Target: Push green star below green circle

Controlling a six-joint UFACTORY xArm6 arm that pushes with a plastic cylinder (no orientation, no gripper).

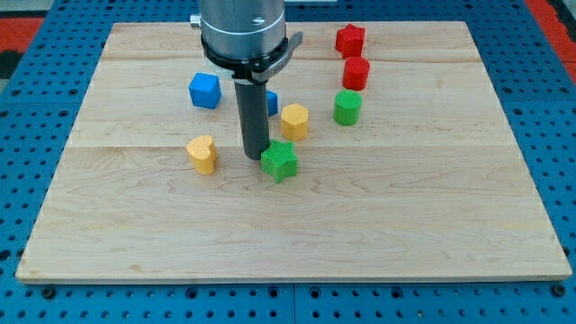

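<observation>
The green star (280,161) lies near the middle of the wooden board (432,207). The green circle (347,107) stands up and to the right of it, below the red blocks. My tip (255,157) rests on the board right at the star's left side, touching or nearly touching it. The rod rises straight up to the grey arm head (243,31) at the view's top.
A yellow hexagon (294,121) sits just above the star. A yellow heart (203,154) lies left of my tip. A blue cube (205,91) stands upper left; another blue block (271,102) is partly hidden behind the rod. A red star (350,40) and red cylinder (356,73) stand above the green circle.
</observation>
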